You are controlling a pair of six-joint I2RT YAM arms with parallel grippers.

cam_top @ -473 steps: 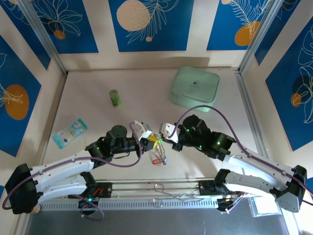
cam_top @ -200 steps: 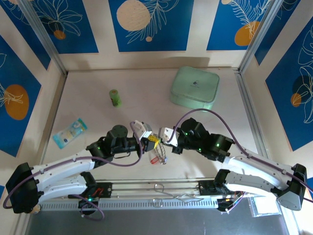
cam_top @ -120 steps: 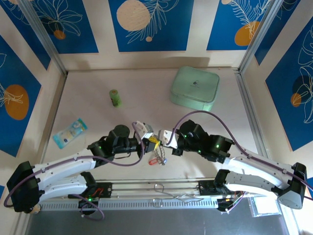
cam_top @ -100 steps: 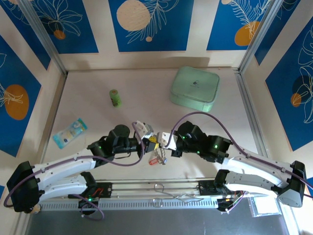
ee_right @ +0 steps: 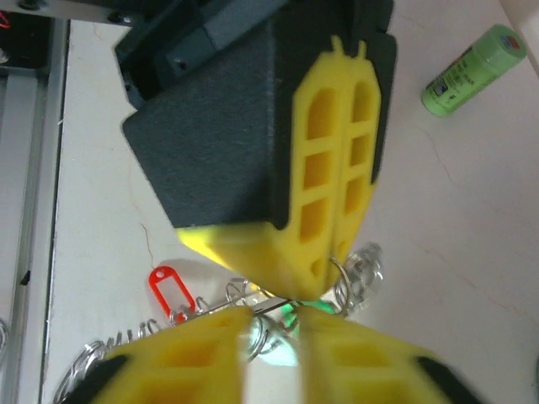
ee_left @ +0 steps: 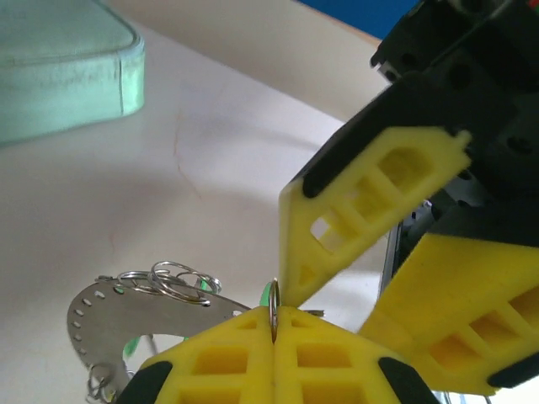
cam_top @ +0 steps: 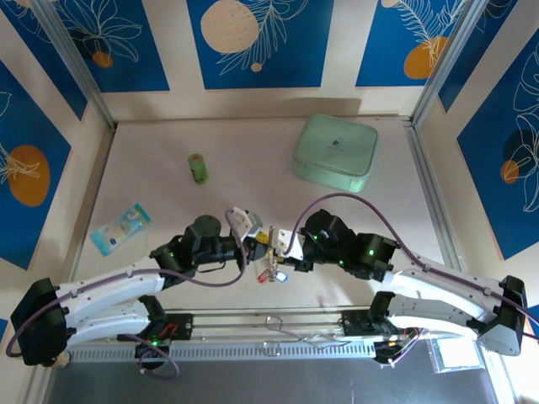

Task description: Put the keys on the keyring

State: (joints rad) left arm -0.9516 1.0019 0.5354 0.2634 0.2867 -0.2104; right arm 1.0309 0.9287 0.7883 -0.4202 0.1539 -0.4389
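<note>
One mint-green box (cam_top: 334, 151), one green bottle (cam_top: 198, 168), one blue-and-white packet (cam_top: 120, 227) and one keyring (ee_left: 101, 313). The keys (cam_top: 269, 271) hang in a bunch too tight for an exact count (one red tag (ee_right: 173, 290) shows clearly, plus a sliver of green). There are two grippers: left gripper (ee_left: 274, 324) and right gripper (ee_right: 274, 337).

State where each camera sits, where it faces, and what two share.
Top external: above, behind the arms, looking down at the table; both arms show.
Left wrist: faces the open right gripper; own left gripper pinches a thin ring.
Right wrist: faces the left gripper, green bottle beyond; own fingers below.
Both wrist views show the left gripper.
</note>
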